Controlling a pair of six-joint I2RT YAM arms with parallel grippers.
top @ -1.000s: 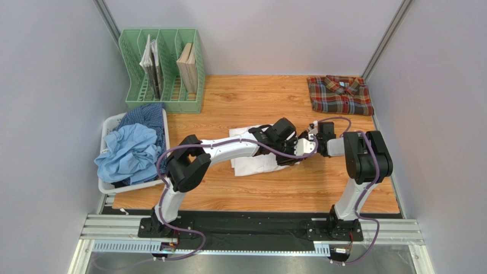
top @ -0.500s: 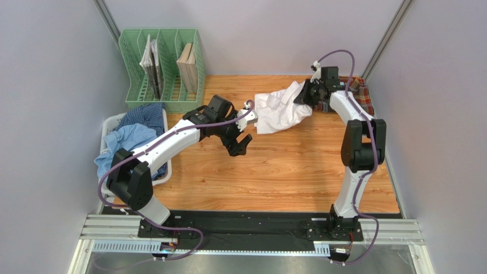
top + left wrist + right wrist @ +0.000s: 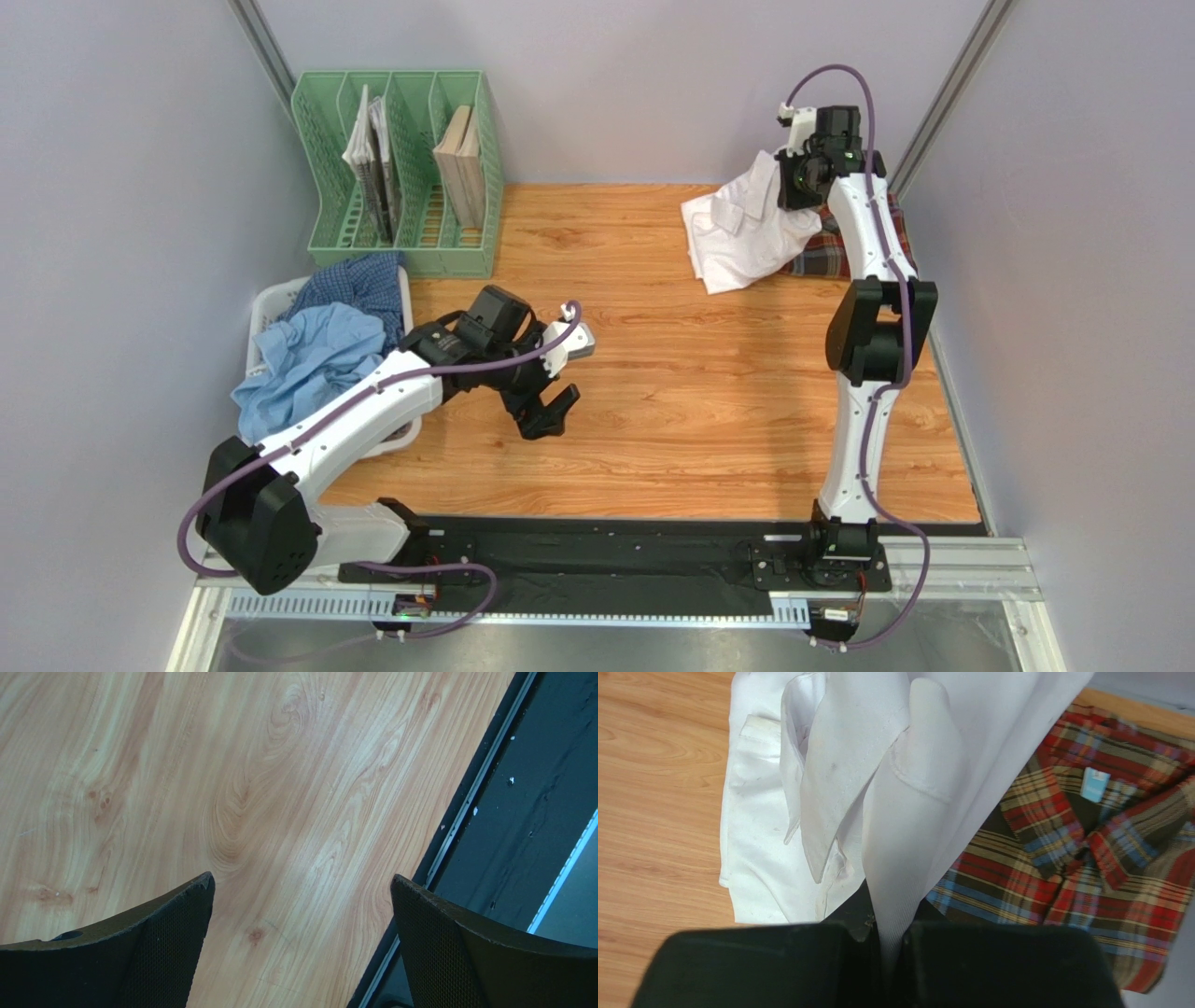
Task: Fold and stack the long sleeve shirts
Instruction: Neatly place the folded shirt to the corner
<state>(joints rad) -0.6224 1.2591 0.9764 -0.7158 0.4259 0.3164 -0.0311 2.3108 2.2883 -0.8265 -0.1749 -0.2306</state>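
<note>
The white shirt (image 3: 732, 231) is being held, pinched in the closed right gripper (image 3: 794, 179), over the plaid shirt (image 3: 825, 261) at the far right, probably awaiting square lowering and release, while the left gripper (image 3: 550, 412) is being held spread and empty.

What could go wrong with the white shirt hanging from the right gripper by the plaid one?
The right gripper pinches only a narrow bit of the white shirt, which hangs bunched, so it may land crumpled on the plaid shirt or slip free. Its trailing cloth could also drag the plaid shirt out of its fold. The left gripper is open and far off across the table, so it cannot help flatten anything.
</note>
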